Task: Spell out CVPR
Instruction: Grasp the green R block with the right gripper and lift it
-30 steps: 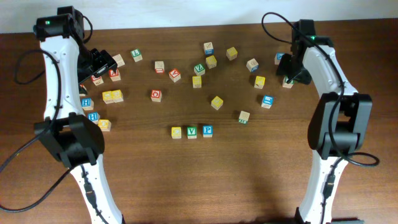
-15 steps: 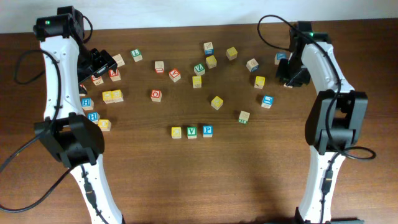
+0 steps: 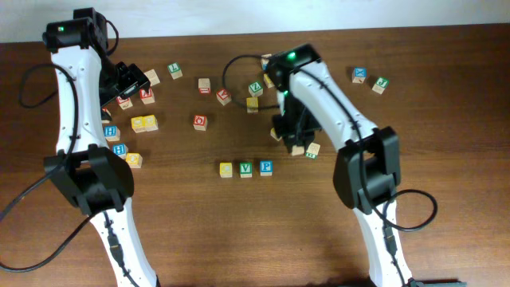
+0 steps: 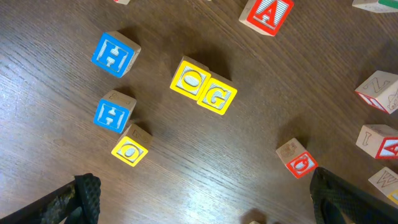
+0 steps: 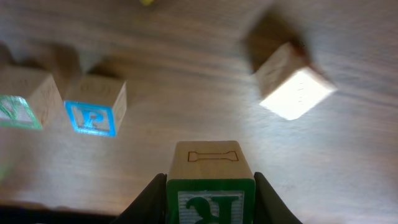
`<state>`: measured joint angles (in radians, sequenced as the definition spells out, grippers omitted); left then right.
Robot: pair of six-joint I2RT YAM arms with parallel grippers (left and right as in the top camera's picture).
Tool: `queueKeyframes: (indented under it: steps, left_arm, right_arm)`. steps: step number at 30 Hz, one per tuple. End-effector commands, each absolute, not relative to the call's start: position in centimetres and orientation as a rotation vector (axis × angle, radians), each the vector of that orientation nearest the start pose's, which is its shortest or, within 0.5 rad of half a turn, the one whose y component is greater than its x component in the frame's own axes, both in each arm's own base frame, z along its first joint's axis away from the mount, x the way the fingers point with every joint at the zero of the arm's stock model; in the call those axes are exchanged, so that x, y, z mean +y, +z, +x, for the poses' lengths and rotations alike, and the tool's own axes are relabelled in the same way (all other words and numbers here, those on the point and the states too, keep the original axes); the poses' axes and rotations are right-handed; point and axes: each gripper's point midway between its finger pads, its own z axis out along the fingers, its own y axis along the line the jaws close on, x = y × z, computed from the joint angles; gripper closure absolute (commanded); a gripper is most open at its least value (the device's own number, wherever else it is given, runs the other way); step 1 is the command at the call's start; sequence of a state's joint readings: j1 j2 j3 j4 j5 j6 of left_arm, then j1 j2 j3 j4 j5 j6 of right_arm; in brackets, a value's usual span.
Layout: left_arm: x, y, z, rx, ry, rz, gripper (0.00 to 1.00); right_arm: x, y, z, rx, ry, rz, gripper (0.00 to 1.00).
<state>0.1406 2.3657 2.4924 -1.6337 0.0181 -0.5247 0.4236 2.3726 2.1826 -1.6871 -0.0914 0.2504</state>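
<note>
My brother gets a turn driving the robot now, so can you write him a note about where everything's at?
Left gripper: open, holding nothing, hovering over loose blocks.
Right gripper: shut on a green-lettered block, apparently the R, close to the word row.
Done: yellow block (letter too small to read), green V and blue P sit side by side.
Left to do: set the held block down just after the P, then let go.

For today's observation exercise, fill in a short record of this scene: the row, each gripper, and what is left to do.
Row: yellow block, green V block, blue P block, side by side
Right gripper: shut on green-lettered block, near the row
Left gripper: open, above loose blocks
Remaining: fourth letter not yet placed
</note>
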Motion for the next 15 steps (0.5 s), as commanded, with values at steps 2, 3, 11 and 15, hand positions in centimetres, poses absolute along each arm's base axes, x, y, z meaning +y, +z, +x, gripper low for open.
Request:
queueKeyframes:
  steps: [2, 3, 11, 15]
  left_arm:
    - [6.4, 14.8, 45.7, 2.890, -0.034, -1.022, 0.01]
    - [6.4, 14.8, 45.7, 2.890, -0.034, -1.022, 0.01]
    - [6.4, 14.8, 45.7, 2.890, -0.034, -1.022, 0.01]
    - [6.4, 14.8, 45.7, 2.890, -0.034, -1.022, 0.01]
  right_arm:
    - [17.6, 6.1, 33.0, 3.483, -0.093, -0.348, 0.75]
    - [17.4, 5.2, 32.5, 3.504, -0.108, -0.349, 0.75]
    - [12.0, 1.8, 34.7, 3.481, -0.187, -0.163, 0.74]
    - [11.5, 1.2, 36.8, 3.423, -0.047, -0.167, 0.75]
